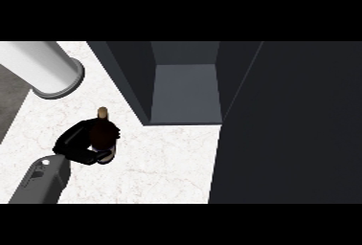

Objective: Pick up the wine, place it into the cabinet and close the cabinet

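1. Nearest the camera, a grey forearm [39,179] comes in from the lower left edge and ends in the black left hand [79,139], which sits over the pale marble counter [163,162].
2. That left hand is curled round the wine bottle [103,130]; its fingers wrap the dark body, and only the tan cap and part of the neck show above them. I cannot tell whether the bottle's base touches the counter or is already raised.
3. Just up and to the right stands the dark cabinet [185,91], its inside open toward the view, with a grey floor panel between two side walls.
4. A broad dark panel, which looks to be the cabinet door [290,124], fills the right side of the view, swung out over the counter.
5. At the upper left, a thick white cylinder [42,67] with a grey foot stands well apart from the cabinet.
6. The right hand shows nowhere in the view.
7. By my judgement the step in hand is the pick-up: the bottle is gripped, but placing and closing are not yet done.
8. The next move calls for carrying the bottle up and rightward, past the cabinet's near left wall, and setting it upright on the inner floor; after that the door needs swinging shut.
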